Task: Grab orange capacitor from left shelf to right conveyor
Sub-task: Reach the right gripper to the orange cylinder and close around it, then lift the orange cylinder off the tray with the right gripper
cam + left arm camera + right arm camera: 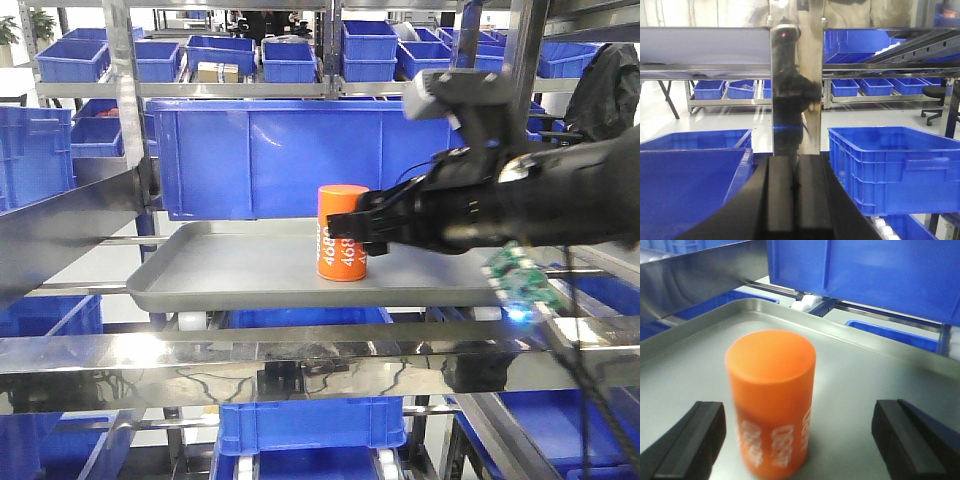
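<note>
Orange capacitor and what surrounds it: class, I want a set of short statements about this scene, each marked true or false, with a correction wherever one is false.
1. The orange capacitor stands upright on the grey tray. True.
2. The right hand is shut on the capacitor. False: its fingers are open, one on each side, with bare tray showing in the gaps.
3. A large blue bin sits behind the tray. True.
4. The lettering on the capacitor is black. False: it is white.
</note>
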